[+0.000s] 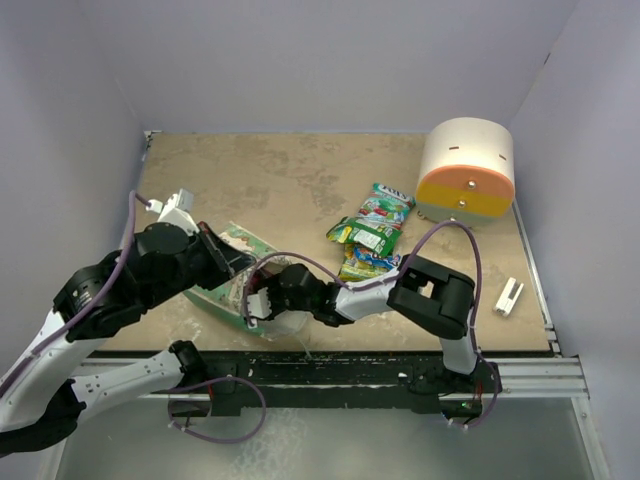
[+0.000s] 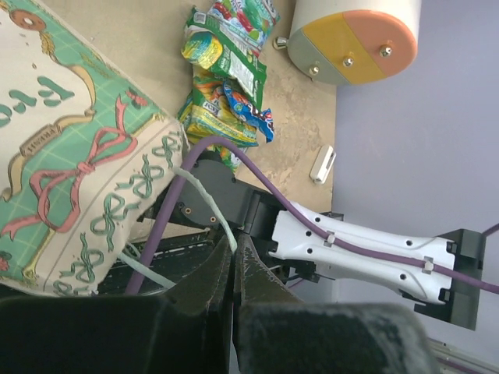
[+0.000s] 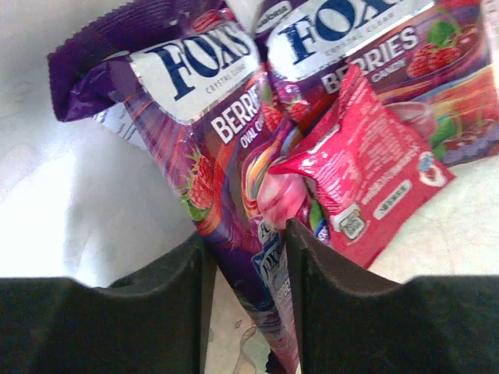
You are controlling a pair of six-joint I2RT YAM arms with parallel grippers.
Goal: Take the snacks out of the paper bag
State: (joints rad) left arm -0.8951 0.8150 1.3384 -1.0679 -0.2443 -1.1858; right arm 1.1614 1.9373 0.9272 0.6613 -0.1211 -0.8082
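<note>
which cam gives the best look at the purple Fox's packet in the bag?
Right wrist: the purple Fox's packet fills the frame, label readable, between the fingers of the right gripper. Top external hides it behind that gripper inside the paper bag. Left wrist shows only the bag's patterned outside.

Only stuff I can actually read: the purple packet (image 3: 226,148) between the right gripper (image 3: 248,234) fingers says FOX'S, CRYSTAL CLEAR, BERRIES, and the second purple packet (image 3: 390,54) just beyond it says FOX'S BERRIES too.
</note>
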